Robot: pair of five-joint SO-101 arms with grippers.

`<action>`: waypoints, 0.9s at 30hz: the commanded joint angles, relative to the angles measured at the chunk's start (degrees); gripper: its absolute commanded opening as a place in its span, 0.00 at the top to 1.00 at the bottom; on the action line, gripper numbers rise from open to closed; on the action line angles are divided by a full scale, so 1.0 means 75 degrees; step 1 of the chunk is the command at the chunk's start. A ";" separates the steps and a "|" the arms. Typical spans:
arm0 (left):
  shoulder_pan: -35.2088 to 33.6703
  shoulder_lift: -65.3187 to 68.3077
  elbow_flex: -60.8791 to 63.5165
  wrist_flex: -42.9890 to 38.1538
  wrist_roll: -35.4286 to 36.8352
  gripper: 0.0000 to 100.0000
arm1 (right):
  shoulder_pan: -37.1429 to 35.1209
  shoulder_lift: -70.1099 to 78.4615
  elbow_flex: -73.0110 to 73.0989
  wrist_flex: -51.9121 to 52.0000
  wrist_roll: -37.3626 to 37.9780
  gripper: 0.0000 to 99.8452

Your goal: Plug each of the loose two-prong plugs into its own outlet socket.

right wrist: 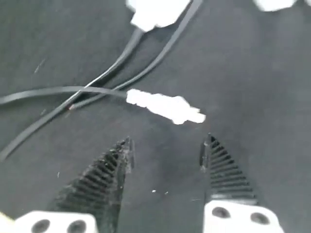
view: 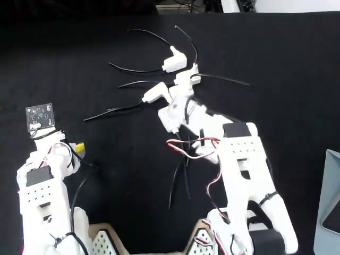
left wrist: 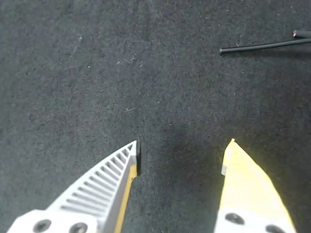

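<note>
**High view.**
- Black bench (view: 287,53).
- Three white corded pieces lie toward the far middle. The farthest piece (view: 174,61) is at the back and the long piece (view: 155,93) lies nearer and to its left. The middle piece (view: 187,78) sits between them, just beside the front end of the right arm (view: 239,154). From here I cannot tell plug from socket.
- Thin black cords (view: 114,110) trail off the pieces across the cloth.
- The left arm (view: 40,194) stands at the near left, well apart from the cluster. The small square board (view: 40,117) at its front end is part of the arm.
- A grey-blue object (view: 329,202) shows at the right edge.

**Left wrist view.**
- The left claw (left wrist: 184,145) is spread wide and holds nothing, over bare black cloth.
- It has one white ribbed finger (left wrist: 104,182) and one yellow finger (left wrist: 248,187).
- A cord end (left wrist: 262,46) lies on the bench beyond the tips, apart from them.

**Right wrist view.**
- The right claw (right wrist: 168,143) is spread wide and holds nothing. Its dark ribbed fingers (right wrist: 97,187) sit low over the bench.
- A white plug (right wrist: 165,108) lies flat just beyond the tips, roughly opposite the gap. Neither finger touches it, and its cord runs off one end.
- A second white piece (right wrist: 155,12) and a third white piece (right wrist: 274,4) lie farther off.
- Two more cords cross beside the plug.
</note>
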 commanded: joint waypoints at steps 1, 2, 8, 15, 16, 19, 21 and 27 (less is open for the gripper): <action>0.0076 -0.0141 -0.0147 -0.0152 0.0070 0.72 | 0.0117 0.0615 -0.0838 0.0246 0.0516 0.78; 0.0076 -0.0141 -0.0147 -0.0152 0.0070 0.72 | 0.0129 0.0873 -0.1002 0.0258 0.0692 0.78; 0.0076 -0.0141 -0.0147 -0.0152 0.0070 0.72 | 0.0070 0.2081 -0.1999 0.0211 0.1102 0.78; 0.0076 -0.0141 -0.0147 -0.0152 0.0070 0.72 | 0.0082 0.3417 -0.2620 0.0188 0.1301 0.78; 0.0076 -0.0141 -0.0147 -0.0152 0.0070 0.72 | 0.0070 0.3546 -0.2608 0.0082 0.1301 0.78; 0.0076 -0.0141 -0.0147 -0.0152 0.0070 0.72 | 0.0094 0.3862 -0.2573 -0.0316 0.1313 0.79; 0.0076 -0.0141 -0.0147 -0.0152 0.0070 0.72 | 0.0094 0.3968 -0.2573 -0.0410 0.1313 0.83; 0.0088 -0.0141 -0.0147 -0.0152 0.0070 0.72 | 0.0082 0.4015 -0.2585 -0.0445 0.1325 0.95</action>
